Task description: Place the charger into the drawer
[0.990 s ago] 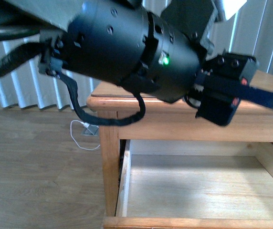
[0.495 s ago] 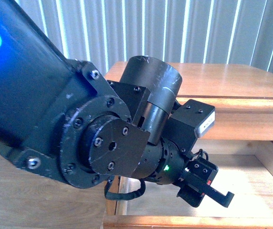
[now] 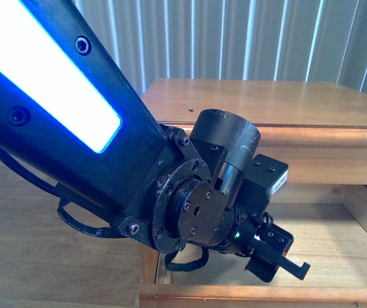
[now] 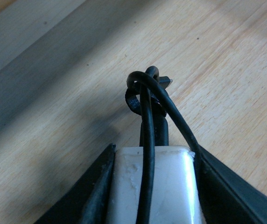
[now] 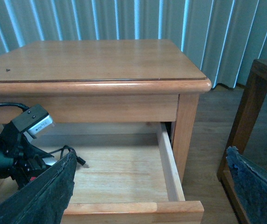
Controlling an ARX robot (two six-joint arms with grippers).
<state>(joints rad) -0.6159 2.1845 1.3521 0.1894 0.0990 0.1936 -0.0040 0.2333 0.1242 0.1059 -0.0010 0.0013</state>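
1. The wooden surface (image 3: 267,99) lies above and beyond my left pincer (image 3: 278,263).
2. The drawer (image 3: 344,237) stands pulled open. Its pale plank floor lies just beneath my left pincer, which reaches in past the front rim.
3. I judge this to be the setting-down step, with the release not yet made. The next move calls for easing down until the block rests on the planks. Then I spread the jaws and lift out without snagging the cable loop.
4. My left pincer is clamped on the charger (image 4: 166,186), the white block wedged between both jaws. My right pincer (image 5: 151,154) hangs spread wide, holding nothing, in front of the drawer.
5. The black cable (image 4: 145,112) runs over the block and bunches in a loop just ahead of my left fingertips.
6. Both wrist views show this grip; in the front view my own arm hides the charger. No view shows the drawer's whole width. No view tells me whether the block touches the floor.
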